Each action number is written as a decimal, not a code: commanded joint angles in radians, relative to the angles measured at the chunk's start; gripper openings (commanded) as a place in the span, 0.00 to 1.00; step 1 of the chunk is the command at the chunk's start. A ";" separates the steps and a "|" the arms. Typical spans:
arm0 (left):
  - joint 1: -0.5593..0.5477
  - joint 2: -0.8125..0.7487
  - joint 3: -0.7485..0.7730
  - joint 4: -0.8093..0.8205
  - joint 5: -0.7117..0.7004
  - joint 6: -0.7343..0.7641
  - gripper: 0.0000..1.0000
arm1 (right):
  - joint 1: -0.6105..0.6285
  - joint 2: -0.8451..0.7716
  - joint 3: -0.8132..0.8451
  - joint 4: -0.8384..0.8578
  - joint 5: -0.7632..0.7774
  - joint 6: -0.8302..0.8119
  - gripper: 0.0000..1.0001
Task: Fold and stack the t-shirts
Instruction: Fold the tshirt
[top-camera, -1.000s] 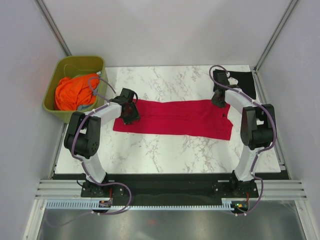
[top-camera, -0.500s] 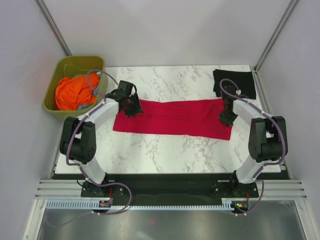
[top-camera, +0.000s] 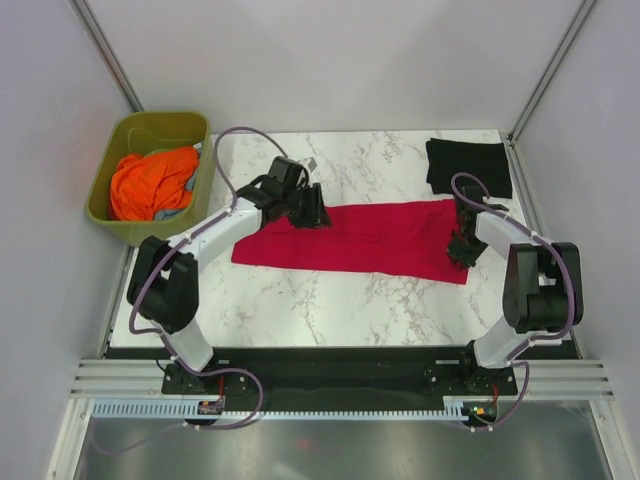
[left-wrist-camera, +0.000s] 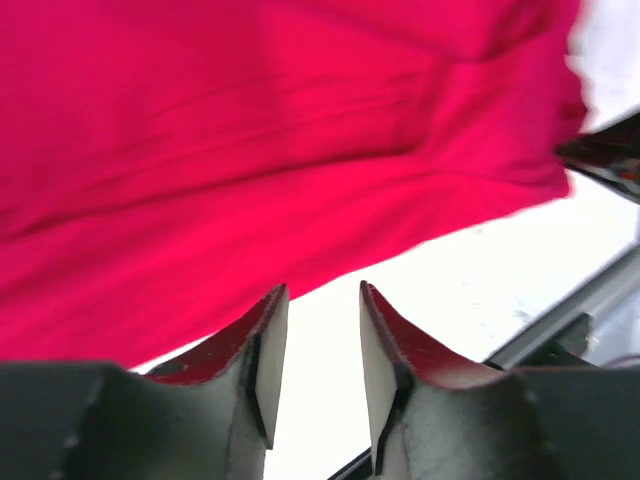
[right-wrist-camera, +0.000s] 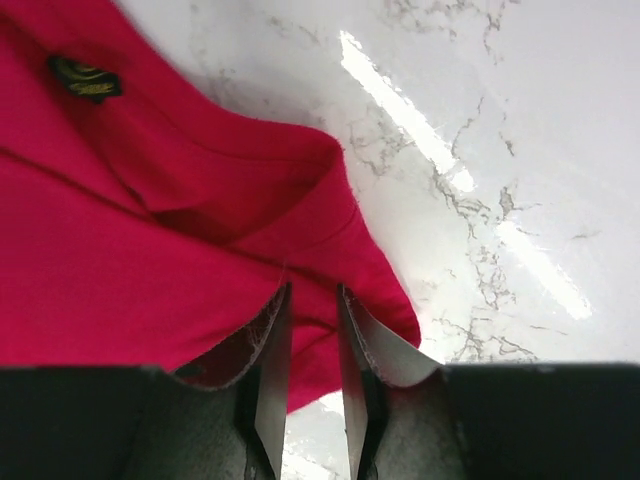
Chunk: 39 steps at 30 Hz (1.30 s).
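Crimson tee lies mid-table on the marble top, folded lengthwise into a long band running L to R. Plain red, soft creases along its length, edges a bit uneven, R end reaching slightly nearer than the L. In the R wrist view that R end is rumpled into a curled fold, w/ a small dark tag on the cloth. R gripper sits low on this R end. Its fingers stand a narrow gap apart right over the hem, w/ red cloth and a bit of marble seen btwn them; can't tell if any cloth is nipped. L gripper is at the band's far long edge, toward the L end. Its jaws are parted w/ bare white top in the gap and nothing btwn them; the cloth lies just beyond the tips (view blurred). Farther back, at the far R corner, the black tee lies folded flat, apart from the red one. Far L, beside the table: olive tub w/ orange cloth inside.
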 joint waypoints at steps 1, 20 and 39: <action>-0.052 0.065 0.119 0.139 0.095 0.050 0.40 | -0.002 -0.097 0.061 -0.002 -0.047 -0.092 0.32; -0.253 0.604 0.616 0.172 0.008 0.154 0.39 | -0.003 -0.091 0.143 0.171 -0.310 -0.258 0.35; -0.266 0.721 0.702 0.170 -0.026 0.162 0.39 | -0.003 -0.049 0.172 0.205 -0.310 -0.255 0.37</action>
